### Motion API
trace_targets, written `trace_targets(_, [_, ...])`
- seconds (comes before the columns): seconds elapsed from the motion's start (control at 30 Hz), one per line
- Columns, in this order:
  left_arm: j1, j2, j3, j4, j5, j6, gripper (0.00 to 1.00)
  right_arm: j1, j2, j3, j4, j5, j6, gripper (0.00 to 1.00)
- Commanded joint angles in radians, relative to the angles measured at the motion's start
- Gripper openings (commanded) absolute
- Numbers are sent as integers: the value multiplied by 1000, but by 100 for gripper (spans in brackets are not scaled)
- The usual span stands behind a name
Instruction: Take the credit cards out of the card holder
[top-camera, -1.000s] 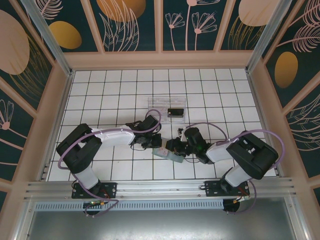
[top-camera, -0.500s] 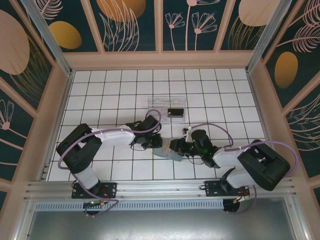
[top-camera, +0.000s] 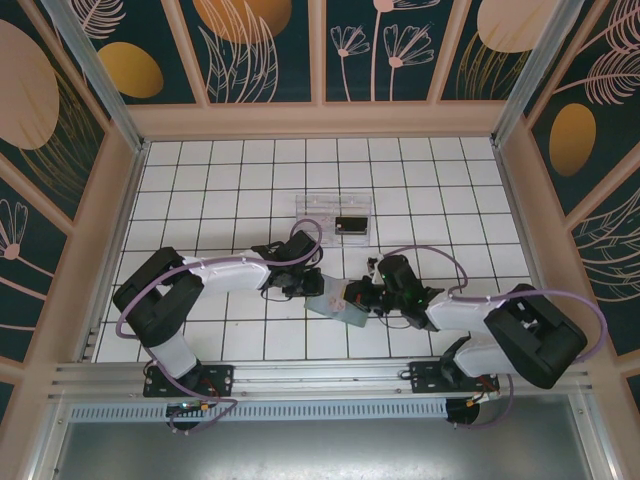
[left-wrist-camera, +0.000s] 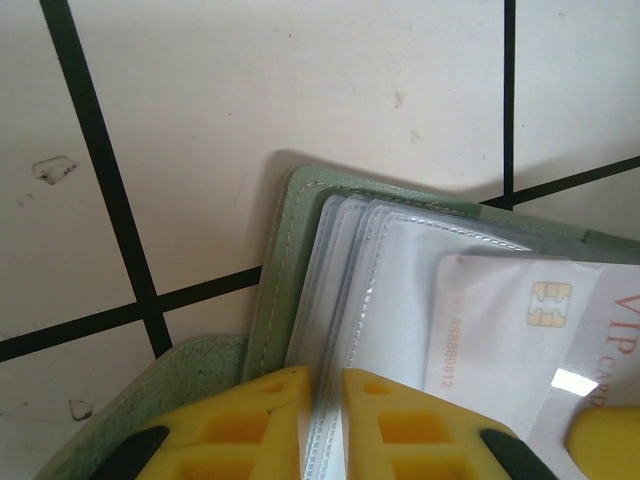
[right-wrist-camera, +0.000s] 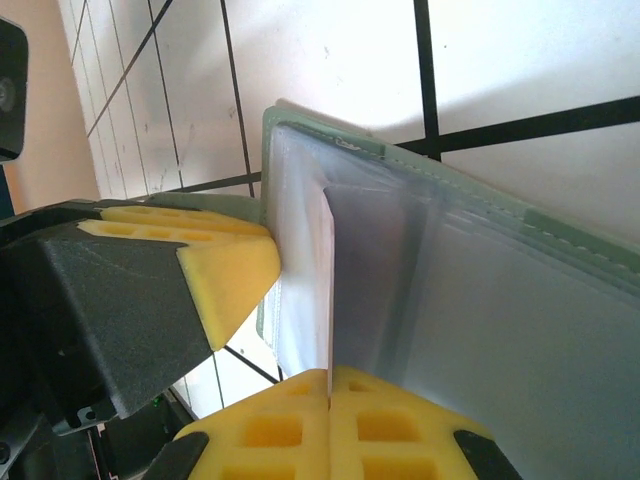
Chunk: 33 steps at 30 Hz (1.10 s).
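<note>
Near edge: the mounting rail (top-camera: 320, 378) carries both arm bases.

1. Right gripper (right-wrist-camera: 330, 388): the jaws have closed fully within the last second, and the right arm's elbow has swung out toward the right wall. The pads now meet on the thin edge of the pale card (left-wrist-camera: 515, 335), which stands partly out of its pocket with its chip showing.
2. Left gripper (left-wrist-camera: 322, 385): the jaws are nearly together, clamping the clear pocket leaves of the card holder (top-camera: 345, 306) at its left end. This arm has not moved in the overhead view.
3. The card holder lies on the table (top-camera: 200, 180) between the 2 grippers, with its pocket leaves exposed.

Assessment: the grip on the 2nd card is made and the holder is pinned, so the draw-out can begin. The card is not yet free. The pinch takes an edge only and may slip.

Beyond, well apart from the holder, the clear tray (top-camera: 312, 206) holds the black card (top-camera: 351, 224), so 1 of 2 cards is already out.

Surface: white tiles, dark grout, some scuff marks. Enclosure: pale wooden frame and dark teal walls (top-camera: 265, 60) with a botanical print.
</note>
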Motion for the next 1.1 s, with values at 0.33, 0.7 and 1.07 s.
trace_targets(0.33, [-3,-76,-109,-41,-5,-62,17,-104,-244,185,-610,194,-238,1])
trace_targets(0.7, [-11,-179,-131,-63,-45,-90,17,-122,-63,521,-728,230,-794,3])
trace_targets(1.07, [0,-289,-168,-90,-137,-106,19,-117,227,851,-869,217,-1601,0])
